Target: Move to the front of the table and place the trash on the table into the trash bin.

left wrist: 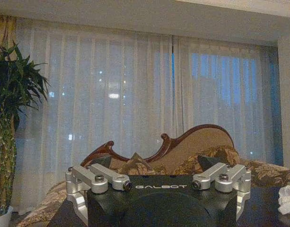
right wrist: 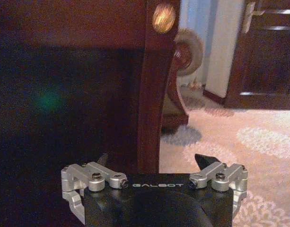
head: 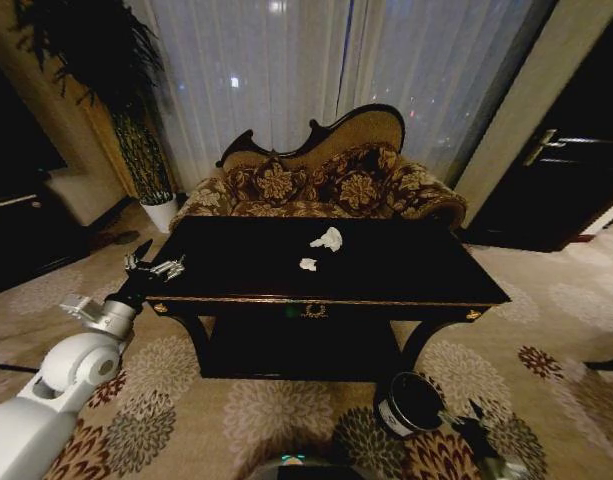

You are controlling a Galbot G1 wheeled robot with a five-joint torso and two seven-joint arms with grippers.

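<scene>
The left arm reaches out, and the left gripper (head: 154, 266) hangs by the table's (head: 406, 275) left edge, jaws apart. Two white paper wads (head: 327, 238) lie mid-table, well away from it. The right gripper (head: 464, 420) sits low near the trash bin (head: 411, 402), jaws apart.

Sheer white curtains (head: 286, 80) are hung across the window wall; a floral carved-back sofa (head: 321, 180) is set before them, potted plant (head: 116, 90) beside, patterned carpet (head: 546, 310) laid throughout, dark door (head: 576, 160) opposite.
</scene>
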